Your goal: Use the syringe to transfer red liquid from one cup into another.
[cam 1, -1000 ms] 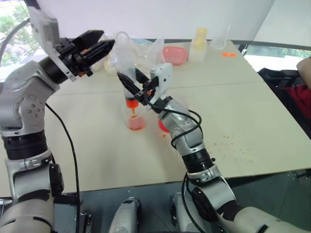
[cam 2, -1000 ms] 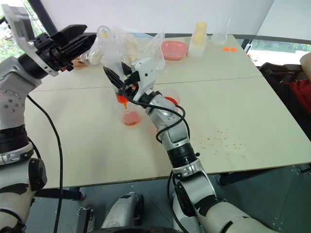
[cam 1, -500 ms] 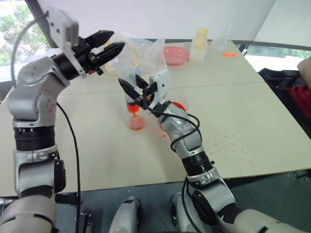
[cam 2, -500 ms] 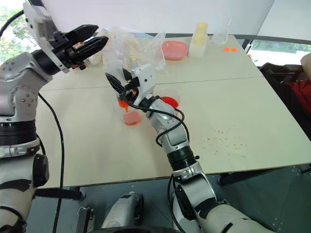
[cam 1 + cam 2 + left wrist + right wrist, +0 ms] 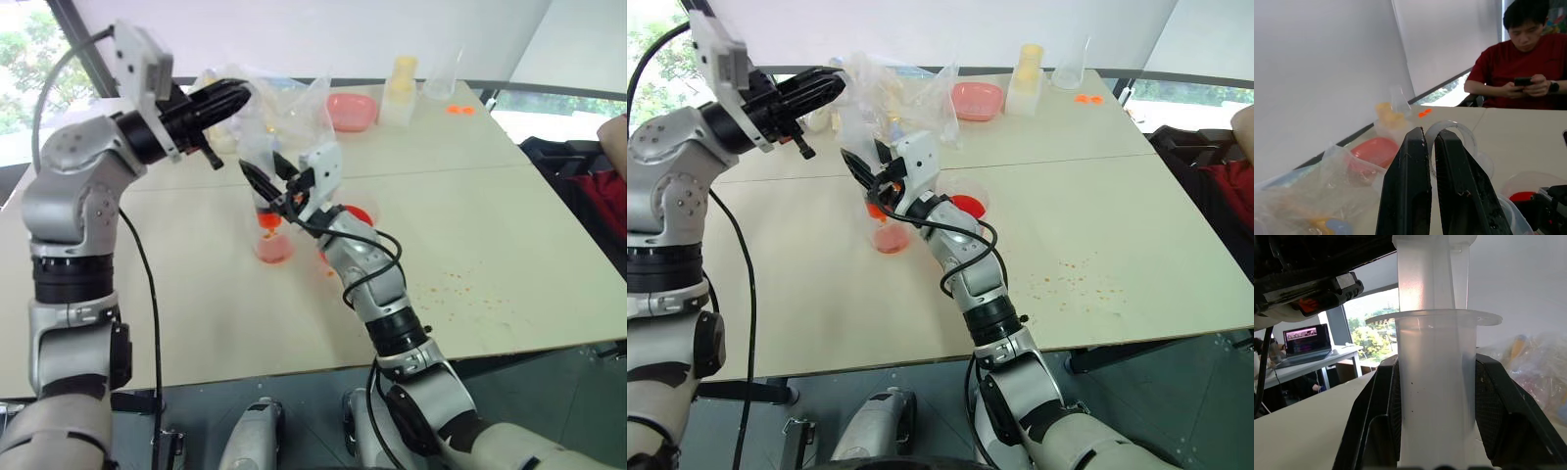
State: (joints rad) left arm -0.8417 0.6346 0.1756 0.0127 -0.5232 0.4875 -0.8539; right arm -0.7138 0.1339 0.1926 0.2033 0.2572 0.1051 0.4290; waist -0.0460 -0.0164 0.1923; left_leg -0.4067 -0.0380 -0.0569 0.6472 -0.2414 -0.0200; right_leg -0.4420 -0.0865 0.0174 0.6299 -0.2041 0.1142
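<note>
Right pincer (image 5: 266, 178) clamped on the barrel of the syringe (image 5: 1432, 382), holding it roughly upright over the table (image 5: 509, 245). Syringe's orange tip points down into the small narrow cup (image 5: 273, 245), which holds pale red liquid (image 5: 892, 241). Wider red beaker (image 5: 968, 206) stands just beside that cup, partly behind the right arm. Left pincer (image 5: 828, 88) closed, fingers (image 5: 1410, 196) pressed nearly together at the plunger's ring top (image 5: 1449, 132); ring sits right at the fingertips, cannot tell if it is actually pinched. Crumpled clear plastic bag (image 5: 294, 98) behind the syringe. Pink bowl (image 5: 351, 110) and stacked yellowish cups (image 5: 402, 88) at the table's far edge. Person in a red shirt (image 5: 1528, 73) seated beyond the table, holding a phone. Orange droplets (image 5: 460, 284) spatter the table on the right.
</note>
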